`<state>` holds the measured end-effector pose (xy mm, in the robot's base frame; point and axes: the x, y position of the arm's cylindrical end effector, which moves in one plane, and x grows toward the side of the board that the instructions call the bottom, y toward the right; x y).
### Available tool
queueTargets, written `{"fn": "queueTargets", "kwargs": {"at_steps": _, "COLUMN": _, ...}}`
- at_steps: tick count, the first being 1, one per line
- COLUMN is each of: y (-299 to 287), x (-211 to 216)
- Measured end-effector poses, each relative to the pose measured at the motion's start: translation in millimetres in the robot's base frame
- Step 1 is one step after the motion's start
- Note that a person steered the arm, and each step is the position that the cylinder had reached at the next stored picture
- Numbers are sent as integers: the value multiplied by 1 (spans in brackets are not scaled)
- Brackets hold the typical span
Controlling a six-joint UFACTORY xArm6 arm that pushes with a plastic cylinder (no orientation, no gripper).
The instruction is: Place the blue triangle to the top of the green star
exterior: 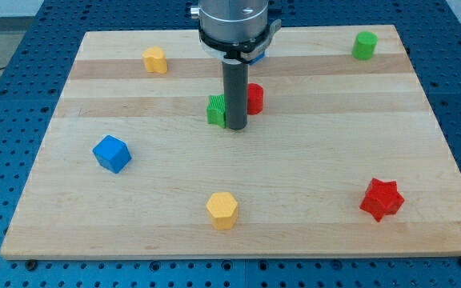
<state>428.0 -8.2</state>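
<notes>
Nearest the view's bottom edge lies a yellow hexagonal block (222, 210) on the light wooden board (310, 152). A red star-shaped block (382, 199) rests toward the bottom right, and a blue cube (111, 154) sits at the left. Near the board's centre, the straight dark rod descends from the arm housing; the tip (236, 127) stands on the surface just to the right of a green star-shaped block (216, 110), touching or nearly touching it. A red block (254, 98), partly hidden behind the rod, stands just to the rod's right. Only a small blue sliver (257, 57), presumably the blue triangle, is visible behind the housing, above the red block; its shape cannot be confirmed. The arm carries no jaws and holds nothing. A yellow block (155, 60) occupies the top left and a green block (364, 46) the top right.
</notes>
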Motion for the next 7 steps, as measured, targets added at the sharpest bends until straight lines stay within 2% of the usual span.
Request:
{"fn": "queueTargets", "kwargs": {"at_steps": 2, "y": 0, "x": 13}}
{"fn": "queueTargets", "kwargs": {"at_steps": 3, "y": 35, "x": 17}}
{"fn": "queueTargets", "kwargs": {"at_steps": 4, "y": 100, "x": 4}}
{"fn": "queueTargets", "kwargs": {"at_steps": 5, "y": 142, "x": -62}}
{"fn": "queueTargets", "kwargs": {"at_steps": 6, "y": 124, "x": -160}}
{"fn": "queueTargets", "kwargs": {"at_steps": 7, "y": 108, "x": -216}}
